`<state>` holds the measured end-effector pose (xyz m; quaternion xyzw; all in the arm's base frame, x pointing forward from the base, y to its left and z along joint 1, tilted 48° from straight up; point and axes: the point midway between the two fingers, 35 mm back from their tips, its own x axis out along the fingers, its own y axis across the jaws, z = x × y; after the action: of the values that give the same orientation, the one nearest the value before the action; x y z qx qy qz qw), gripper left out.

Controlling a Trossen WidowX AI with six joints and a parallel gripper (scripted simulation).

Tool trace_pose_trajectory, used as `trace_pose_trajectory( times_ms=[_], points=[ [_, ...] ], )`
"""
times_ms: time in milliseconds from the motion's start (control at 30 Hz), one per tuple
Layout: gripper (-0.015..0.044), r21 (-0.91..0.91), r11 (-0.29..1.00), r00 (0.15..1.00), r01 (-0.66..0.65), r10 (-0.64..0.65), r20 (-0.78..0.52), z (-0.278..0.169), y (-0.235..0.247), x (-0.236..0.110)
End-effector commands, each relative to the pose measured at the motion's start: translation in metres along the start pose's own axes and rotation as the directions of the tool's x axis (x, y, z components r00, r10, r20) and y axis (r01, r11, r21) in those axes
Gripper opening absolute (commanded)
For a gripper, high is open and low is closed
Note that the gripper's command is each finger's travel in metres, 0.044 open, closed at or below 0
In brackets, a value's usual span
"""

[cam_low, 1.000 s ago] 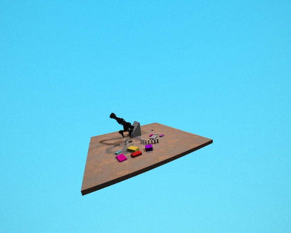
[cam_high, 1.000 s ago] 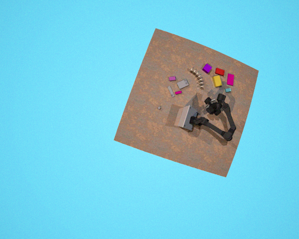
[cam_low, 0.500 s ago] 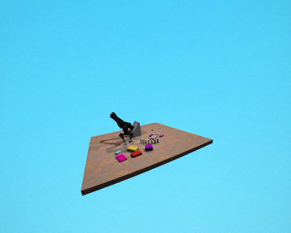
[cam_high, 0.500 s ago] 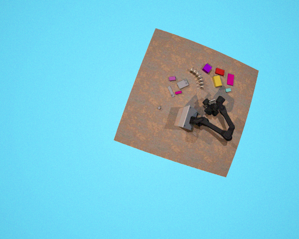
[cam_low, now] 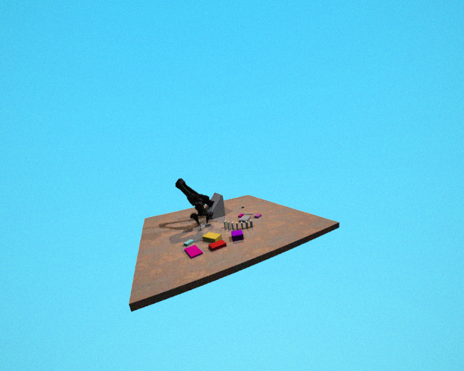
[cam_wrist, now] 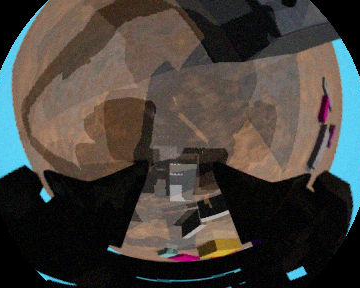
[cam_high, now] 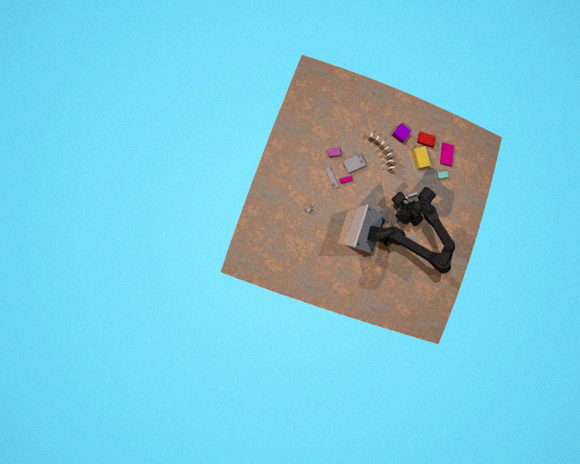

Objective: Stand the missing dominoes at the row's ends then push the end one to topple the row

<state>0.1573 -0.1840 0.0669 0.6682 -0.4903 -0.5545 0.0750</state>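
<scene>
The arm had folded back on itself, and the claw (cam_high: 408, 198) hung low over the counter (cam_high: 290, 279), pointing down beside the grey base (cam_high: 360, 227). A loose grey domino (cam_wrist: 183, 180) lay on the wood between its two fingers. The claw was partly drawn in around it but released. From the wrist view there seemed to be a gap on each side of the piece, though that view was murky with shadow.

The standing row of dominoes (cam_high: 383, 151) curved away just beyond, well apart from the claw, with a strip of bare wood between the claw and the row's nearer end. The farther end sat near a purple block (cam_high: 401, 132), so there was less room there. A yellow block (cam_high: 421, 156) lay beside the row on the side toward the counter's edge, and a small teal block (cam_high: 442, 174) lay near the arm's forearm. On the row's other side, a grey slab (cam_high: 354, 162) and a few small pink pieces were grouped, well apart from the claw. A tiny grey cube (cam_high: 309, 209) sat alone, far from everything.
</scene>
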Motion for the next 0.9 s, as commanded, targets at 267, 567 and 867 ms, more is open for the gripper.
trace_pose_trajectory(
  times_ms=[267,567,867],
  points=[
    [0.0107,-0.004,1.000,1.000,0.004,-0.004,0.001,0.001,-0.001,0.000],
    [0.0107,-0.004,1.000,1.000,0.004,-0.004,0.002,0.001,-0.001,-0.004],
    [0.0107,-0.004,1.000,1.000,0.007,-0.007,0.004,0.000,-0.002,-0.064]
  ],
)
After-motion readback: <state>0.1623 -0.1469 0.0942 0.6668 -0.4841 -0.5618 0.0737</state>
